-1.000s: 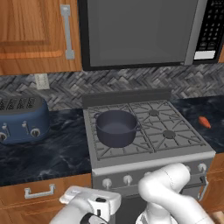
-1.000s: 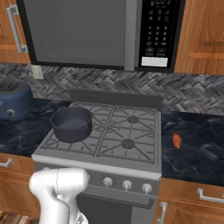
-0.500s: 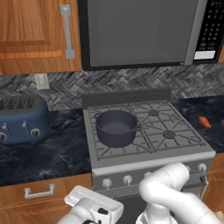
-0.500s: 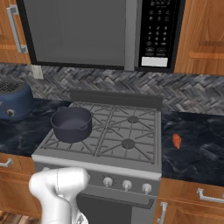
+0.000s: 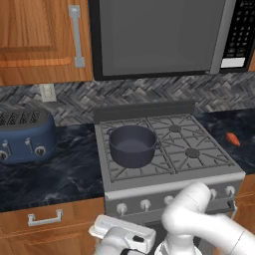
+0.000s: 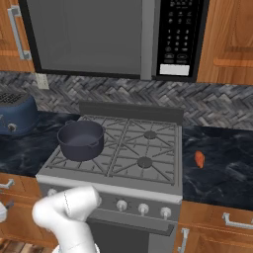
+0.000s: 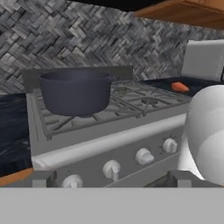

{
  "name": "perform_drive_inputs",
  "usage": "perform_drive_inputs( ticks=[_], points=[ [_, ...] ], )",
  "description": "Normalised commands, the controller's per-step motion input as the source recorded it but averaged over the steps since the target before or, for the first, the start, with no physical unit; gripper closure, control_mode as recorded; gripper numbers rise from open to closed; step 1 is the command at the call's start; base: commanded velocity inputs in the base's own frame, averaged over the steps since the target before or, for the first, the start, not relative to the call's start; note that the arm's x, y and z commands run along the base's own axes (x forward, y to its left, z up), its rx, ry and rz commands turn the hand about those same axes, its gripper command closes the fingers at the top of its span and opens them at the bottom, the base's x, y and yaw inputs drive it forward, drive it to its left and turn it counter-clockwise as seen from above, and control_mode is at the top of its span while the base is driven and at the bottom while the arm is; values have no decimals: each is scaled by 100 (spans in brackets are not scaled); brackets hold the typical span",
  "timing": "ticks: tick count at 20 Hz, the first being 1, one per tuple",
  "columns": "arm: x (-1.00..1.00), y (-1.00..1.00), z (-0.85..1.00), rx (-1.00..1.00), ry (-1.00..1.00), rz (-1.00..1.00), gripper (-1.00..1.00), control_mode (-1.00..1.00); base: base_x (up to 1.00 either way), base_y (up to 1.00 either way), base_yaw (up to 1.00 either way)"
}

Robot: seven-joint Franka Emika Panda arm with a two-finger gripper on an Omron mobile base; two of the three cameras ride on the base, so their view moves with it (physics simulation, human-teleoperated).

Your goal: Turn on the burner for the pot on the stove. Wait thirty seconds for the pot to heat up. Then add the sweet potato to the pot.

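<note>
Toaster (image 5: 25,137) sits at far left on the dark counter, then the pot (image 5: 132,145) on the stove's (image 5: 169,182) front-left burner, ready for heat. Low before the knobs (image 7: 112,168) hangs the gripper (image 5: 121,233), jaws spread wide and holding nothing, likely lining up on a knob. Far right, the sweet potato (image 5: 232,139) waits on the counter, well apart from the pot.

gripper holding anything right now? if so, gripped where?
Nothing held. The gripper is open and empty in front of the stove knobs; the sweet potato lies on the counter and the pot sits on its burner.
</note>
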Motion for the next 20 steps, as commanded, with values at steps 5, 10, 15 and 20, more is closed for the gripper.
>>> perform_drive_inputs(
  ticks=[5, 10, 15, 20],
  points=[
    [32, -23, -36, 7, 0, 17, -100, -100, 0, 0, 0],
    [38, -2, -48, 7, -4, 11, -100, -100, 0, 0, 0],
    [30, 0, -55, 5, -4, 4, -100, -100, 0, 0, 0],
    [20, 0, -58, 5, 0, 0, -100, -100, 0, 0, 0]
  ],
)
